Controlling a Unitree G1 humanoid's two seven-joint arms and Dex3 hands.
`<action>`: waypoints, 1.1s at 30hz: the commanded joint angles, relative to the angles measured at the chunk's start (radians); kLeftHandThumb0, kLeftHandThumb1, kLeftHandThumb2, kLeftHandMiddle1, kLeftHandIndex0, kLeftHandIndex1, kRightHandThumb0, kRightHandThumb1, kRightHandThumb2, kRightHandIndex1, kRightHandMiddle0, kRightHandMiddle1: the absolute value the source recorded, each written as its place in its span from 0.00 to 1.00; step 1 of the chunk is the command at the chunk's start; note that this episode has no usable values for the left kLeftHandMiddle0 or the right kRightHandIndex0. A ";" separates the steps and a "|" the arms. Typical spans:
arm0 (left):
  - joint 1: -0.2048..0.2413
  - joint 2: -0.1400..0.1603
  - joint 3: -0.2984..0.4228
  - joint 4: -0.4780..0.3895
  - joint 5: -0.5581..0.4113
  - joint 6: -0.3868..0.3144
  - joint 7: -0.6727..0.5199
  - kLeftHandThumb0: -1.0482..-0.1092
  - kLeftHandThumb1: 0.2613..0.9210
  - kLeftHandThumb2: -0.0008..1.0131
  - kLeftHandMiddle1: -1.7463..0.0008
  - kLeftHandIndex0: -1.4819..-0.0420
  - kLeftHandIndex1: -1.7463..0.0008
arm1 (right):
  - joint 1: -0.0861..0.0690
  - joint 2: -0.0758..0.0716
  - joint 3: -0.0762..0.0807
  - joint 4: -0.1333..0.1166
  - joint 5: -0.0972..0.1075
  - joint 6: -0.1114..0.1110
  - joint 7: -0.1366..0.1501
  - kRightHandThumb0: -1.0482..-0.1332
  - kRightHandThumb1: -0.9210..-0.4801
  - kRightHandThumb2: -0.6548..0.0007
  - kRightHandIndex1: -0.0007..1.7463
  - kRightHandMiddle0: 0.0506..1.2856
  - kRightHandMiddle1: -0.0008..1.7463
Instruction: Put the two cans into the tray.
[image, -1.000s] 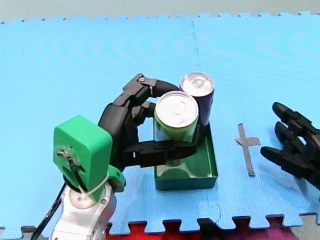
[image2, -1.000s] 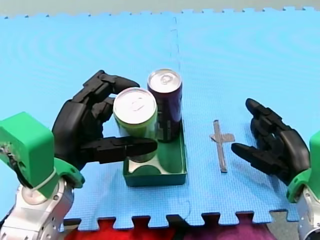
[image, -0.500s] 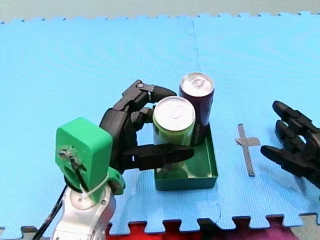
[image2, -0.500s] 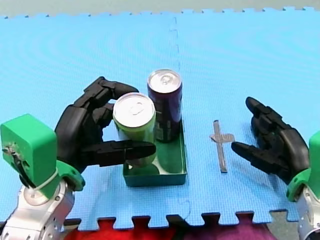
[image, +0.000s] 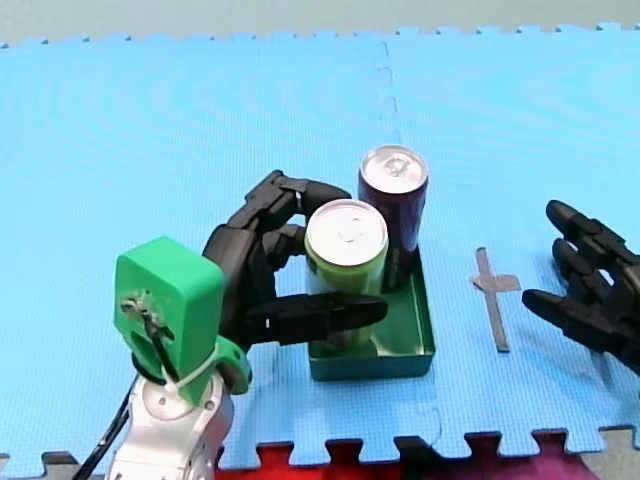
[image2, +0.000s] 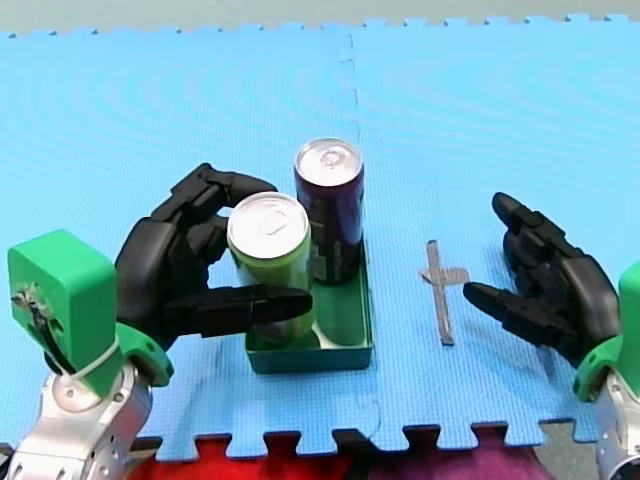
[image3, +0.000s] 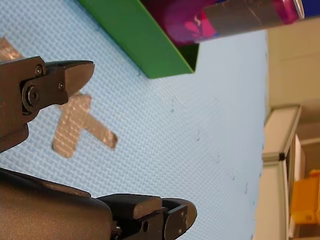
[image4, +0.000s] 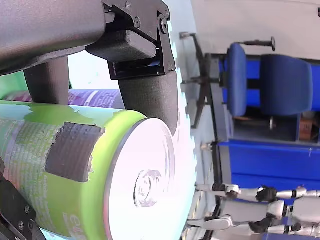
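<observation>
The robot's left hand (image: 250, 268) clasps the green can (image: 345, 262) at mid-body, with fingers behind and thumb across the front. The can is held upright just above the near end of the green tray (image: 422, 338), just beside the purple can (image: 395, 205), which crowds the fingers. The thin, smooth metal is probably light and easily dented. The right hand (image2: 548, 292) holds nothing, beyond a tape cross (image: 493, 292) on the blue mat (image: 150, 130).

Blue foam puzzle mat (image: 150, 140): bears everything. Green rectangular plastic tray (image: 372, 365): on mat, centre front. Purple aluminium can (image: 393, 215): upright in tray, rear. Lime-green aluminium can (image: 345, 262): just above tray's front part, just before the purple one, clasped by black left hand (image: 255, 275) from the tray's left. Silver tape cross (image: 492, 298): right of tray. Black right hand (image: 590, 300): right of cross.
</observation>
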 joint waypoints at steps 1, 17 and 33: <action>-0.007 0.000 0.004 0.003 -0.001 -0.016 0.000 0.47 0.88 0.00 0.00 0.64 0.00 | 0.003 -0.007 -0.001 -0.003 0.004 -0.003 -0.002 0.02 0.00 0.91 0.00 0.16 0.00; 0.001 -0.009 -0.005 0.005 0.018 -0.016 0.015 0.48 0.88 0.00 0.00 0.64 0.00 | 0.007 -0.005 -0.003 -0.010 0.009 -0.005 0.004 0.02 0.00 0.89 0.00 0.16 0.00; -0.018 0.002 -0.015 0.053 0.043 -0.024 0.007 0.47 0.88 0.00 0.00 0.63 0.00 | 0.010 -0.001 0.000 -0.015 0.008 -0.009 0.000 0.01 0.00 0.88 0.00 0.16 0.00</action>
